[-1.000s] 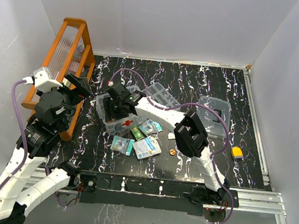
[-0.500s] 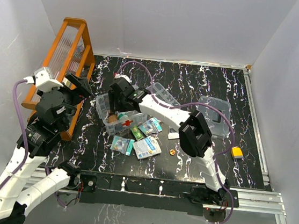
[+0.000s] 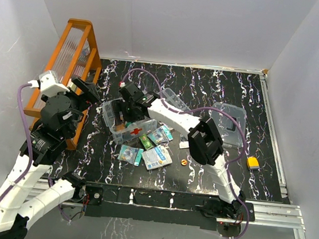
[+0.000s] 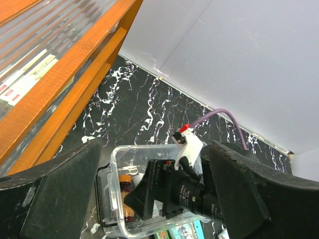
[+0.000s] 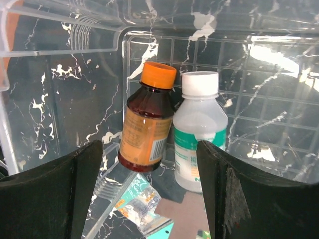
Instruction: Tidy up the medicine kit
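The clear kit box [image 3: 142, 130] with a red cross stands left of centre. An amber bottle [image 5: 148, 117] with an orange cap and a white bottle [image 5: 199, 129] with a green label lie side by side in it. My right gripper [image 5: 149, 162] is open and empty just above them, over the box [image 3: 124, 111]. My left gripper [image 3: 88, 91] is open and empty, held above the table to the box's left. Its view shows the box [image 4: 115, 155] and the right gripper [image 4: 169, 194] in it. The divided tray [image 3: 175, 101] lies behind the box. The clear lid [image 3: 229, 123] with a dark handle lies to the right.
The orange slatted rack [image 3: 67, 66] stands along the left edge, close to my left arm, and shows in the left wrist view [image 4: 60, 64]. Several medicine packets [image 3: 155, 153] lie in front of the box. A small yellow object [image 3: 252, 162] sits at the right.
My right gripper has shifted a little back and right over the box, still open and empty. The left arm has barely moved.
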Tool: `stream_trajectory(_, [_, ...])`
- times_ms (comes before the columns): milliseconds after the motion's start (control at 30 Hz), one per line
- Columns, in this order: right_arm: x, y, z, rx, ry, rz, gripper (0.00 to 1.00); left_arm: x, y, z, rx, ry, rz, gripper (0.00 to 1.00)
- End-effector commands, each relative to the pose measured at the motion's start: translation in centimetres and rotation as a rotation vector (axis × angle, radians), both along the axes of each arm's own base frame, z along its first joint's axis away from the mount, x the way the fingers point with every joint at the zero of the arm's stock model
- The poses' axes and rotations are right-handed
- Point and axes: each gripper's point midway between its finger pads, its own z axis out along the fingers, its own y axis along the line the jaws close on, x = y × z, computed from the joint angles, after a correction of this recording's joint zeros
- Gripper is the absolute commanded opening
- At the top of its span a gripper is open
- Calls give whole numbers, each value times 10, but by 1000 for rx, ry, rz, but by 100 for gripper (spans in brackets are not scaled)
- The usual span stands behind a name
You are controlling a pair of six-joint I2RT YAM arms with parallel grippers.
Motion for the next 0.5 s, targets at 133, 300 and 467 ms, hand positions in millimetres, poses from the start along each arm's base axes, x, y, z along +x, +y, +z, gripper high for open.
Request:
stream_trajectory(133, [-2, 12, -2, 9, 19, 61, 76, 1, 2, 2, 12, -7, 13, 88])
stream_trajectory(300, [-8, 20, 1, 50, 47, 96, 74, 1, 2, 2, 12, -6, 15, 88])
stream_trajectory(467, [2, 15, -4, 19, 13, 40, 75, 1, 2, 0, 17, -3, 14, 89])
